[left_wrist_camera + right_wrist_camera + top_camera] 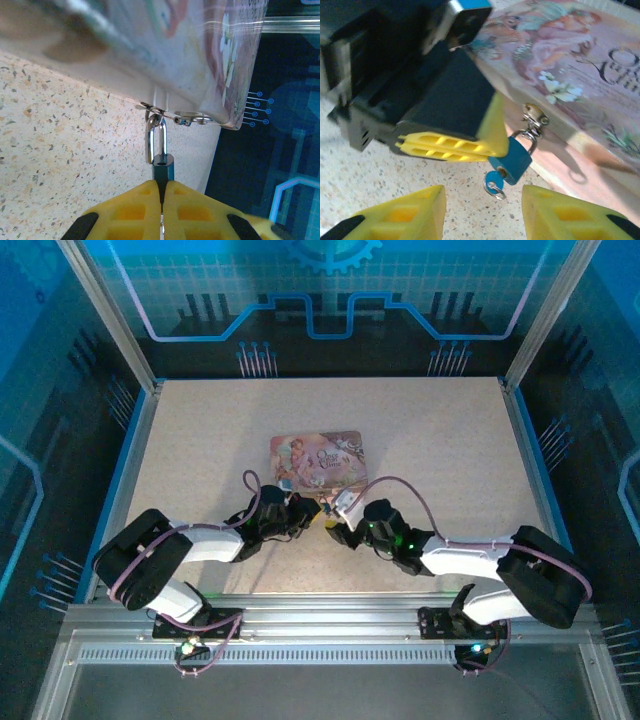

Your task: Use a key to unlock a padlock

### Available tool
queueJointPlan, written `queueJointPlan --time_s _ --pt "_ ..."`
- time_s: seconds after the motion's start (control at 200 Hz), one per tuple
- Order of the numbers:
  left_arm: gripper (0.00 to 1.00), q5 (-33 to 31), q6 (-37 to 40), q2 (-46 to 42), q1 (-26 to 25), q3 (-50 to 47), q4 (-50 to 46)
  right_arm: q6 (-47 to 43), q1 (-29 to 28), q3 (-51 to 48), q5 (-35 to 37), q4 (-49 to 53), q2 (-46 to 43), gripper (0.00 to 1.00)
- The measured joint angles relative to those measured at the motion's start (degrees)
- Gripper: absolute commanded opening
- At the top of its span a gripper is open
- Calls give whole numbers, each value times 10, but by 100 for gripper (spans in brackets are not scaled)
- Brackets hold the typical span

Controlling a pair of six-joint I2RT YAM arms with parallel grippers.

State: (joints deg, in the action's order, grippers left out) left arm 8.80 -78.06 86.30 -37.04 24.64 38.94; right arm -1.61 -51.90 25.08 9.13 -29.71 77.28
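The small blue padlock (516, 161) hangs by its silver shackle (156, 137) from the clasp (535, 116) on the pink illustrated box (318, 460). My left gripper (162, 192) is shut on the padlock's body (163, 165), pinching it between yellow fingers (470, 145). One shackle leg seems to stand beside the body, with an empty hole showing on top. The key (494, 179), with a blue head and a small ring, sits in the keyhole at the padlock's bottom. My right gripper (484, 210) is open near the key, touching nothing.
The box lies mid-table on the speckled tabletop (420, 430). Both arms meet at its near edge (322, 510). Blue-lit enclosure walls and metal rails (330, 610) surround the table.
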Motion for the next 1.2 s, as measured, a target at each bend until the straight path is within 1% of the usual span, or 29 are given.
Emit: queueJointPlan --time_s 0.18,0.41,0.82,0.91,1.051,1.066,1.201 --pt "8 0 0 0 0 0 0 -119 -28 2 70 7 23 45" --pt "8 0 0 -1 0 1 -3 -195 -36 15 119 6 64 45" --pt "8 0 0 -2 0 4 -11 -229 -47 32 149 -25 106 41" --pt "8 0 0 -2 0 4 -11 -234 -47 35 151 -30 110 35" --pt "8 0 0 -2 0 4 -12 -238 -47 36 159 -43 118 32" --pt "8 0 0 -2 0 4 -12 -237 -47 36 160 -45 120 30" --pt "8 0 2 -3 0 4 -14 -238 -47 37 166 -57 129 26"
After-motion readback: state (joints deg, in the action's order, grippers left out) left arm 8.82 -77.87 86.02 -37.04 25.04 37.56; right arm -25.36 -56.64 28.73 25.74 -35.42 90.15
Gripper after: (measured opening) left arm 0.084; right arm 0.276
